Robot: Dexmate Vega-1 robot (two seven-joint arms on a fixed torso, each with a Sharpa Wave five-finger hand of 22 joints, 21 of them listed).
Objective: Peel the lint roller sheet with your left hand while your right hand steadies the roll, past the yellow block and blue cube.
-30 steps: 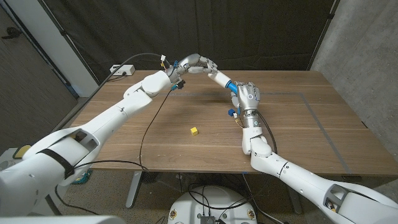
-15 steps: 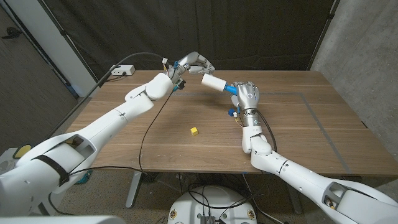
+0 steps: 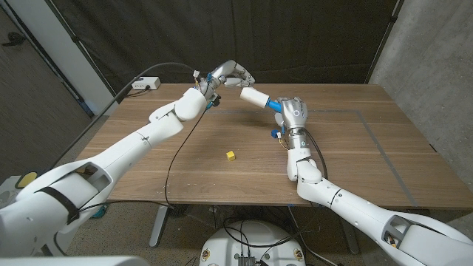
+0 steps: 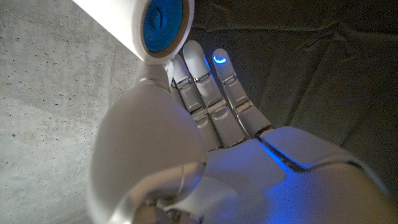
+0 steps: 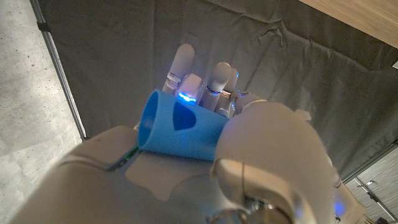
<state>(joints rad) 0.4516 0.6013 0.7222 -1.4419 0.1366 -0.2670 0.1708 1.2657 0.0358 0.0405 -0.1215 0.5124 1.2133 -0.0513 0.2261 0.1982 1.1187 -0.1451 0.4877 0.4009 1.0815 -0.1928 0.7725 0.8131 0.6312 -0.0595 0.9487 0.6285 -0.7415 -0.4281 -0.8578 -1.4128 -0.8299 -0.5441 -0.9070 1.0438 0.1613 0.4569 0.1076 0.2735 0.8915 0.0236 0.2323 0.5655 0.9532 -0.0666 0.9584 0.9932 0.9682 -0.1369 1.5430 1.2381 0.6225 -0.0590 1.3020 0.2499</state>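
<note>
The right hand [image 3: 293, 113] is raised above the table [image 3: 384, 159] toward its far edge, fingers wrapped round the blue handle [image 3: 275, 104] of the lint roller [image 3: 256, 97]. The right wrist view shows the handle's blue butt [image 5: 180, 128] lying across the palm with the fingers [image 5: 181, 68] curled past it. The white roll points away from that hand toward the far left, held in the air above the table.

The left hand [image 3: 230, 74] is raised over the far edge, just beyond the roll's free end. Its fingers are bent and bunched close together, tips pointing down at the roll's end; whether they pinch the sheet or only touch it cannot be told from the head view. In the left wrist view the fingers [image 4: 208, 93] lie side by side, nearly straight, with the roll's blue-capped end [image 4: 161, 22] right at the thumb side of the hand.

The yellow block [image 3: 230, 155] lies on the table near its middle, well apart from both hands. A small blue cube [image 3: 275, 134] sits on the table beside the right wrist
</note>
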